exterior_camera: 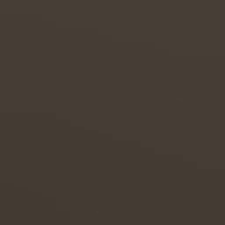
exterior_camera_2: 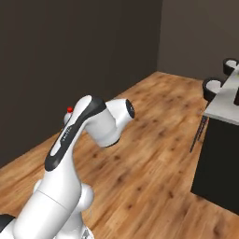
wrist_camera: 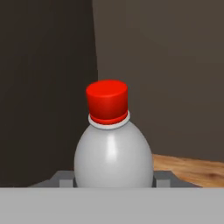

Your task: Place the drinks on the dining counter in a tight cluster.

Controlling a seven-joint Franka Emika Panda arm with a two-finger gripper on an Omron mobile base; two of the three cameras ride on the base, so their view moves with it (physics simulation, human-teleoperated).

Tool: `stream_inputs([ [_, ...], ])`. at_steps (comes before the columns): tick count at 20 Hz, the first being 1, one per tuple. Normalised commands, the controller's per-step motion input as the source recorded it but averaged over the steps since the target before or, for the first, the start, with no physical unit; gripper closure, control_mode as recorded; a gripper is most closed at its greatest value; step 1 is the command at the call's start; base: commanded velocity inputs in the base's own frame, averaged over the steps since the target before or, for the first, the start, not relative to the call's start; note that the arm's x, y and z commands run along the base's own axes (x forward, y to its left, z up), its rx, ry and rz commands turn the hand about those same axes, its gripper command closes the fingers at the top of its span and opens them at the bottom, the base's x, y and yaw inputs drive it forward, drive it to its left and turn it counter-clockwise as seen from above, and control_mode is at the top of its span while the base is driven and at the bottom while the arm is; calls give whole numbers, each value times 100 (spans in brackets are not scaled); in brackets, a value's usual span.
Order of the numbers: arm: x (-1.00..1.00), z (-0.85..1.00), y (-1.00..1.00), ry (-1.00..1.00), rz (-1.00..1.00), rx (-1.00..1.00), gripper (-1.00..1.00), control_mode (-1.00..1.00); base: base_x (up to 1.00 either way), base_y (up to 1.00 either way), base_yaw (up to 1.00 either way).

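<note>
Grey fingers sit clamped on either side of the small pale bottle, its red cap upright, held in the air before dark walls. Beyond, wooden floor and the table far right.

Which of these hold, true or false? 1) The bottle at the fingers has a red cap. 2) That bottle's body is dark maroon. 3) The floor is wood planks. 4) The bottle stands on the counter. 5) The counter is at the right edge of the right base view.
1) True: the pale bottle has a red cap.
2) False: its body is pale grey-white.
3) True: the floor is wood planks.
4) False: the bottle sits between the fingers, with wall and floor behind it.
5) True: the counter is at that edge, with stools beside it.
</note>
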Motion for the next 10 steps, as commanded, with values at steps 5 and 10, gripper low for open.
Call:
stream_inputs([
  [5, 0, 0, 0, 0, 0, 0, 100, 100, 100, 83, -35],
  [10, 0, 0, 0, 0, 0, 0, 100, 100, 100, 53, -15],
])
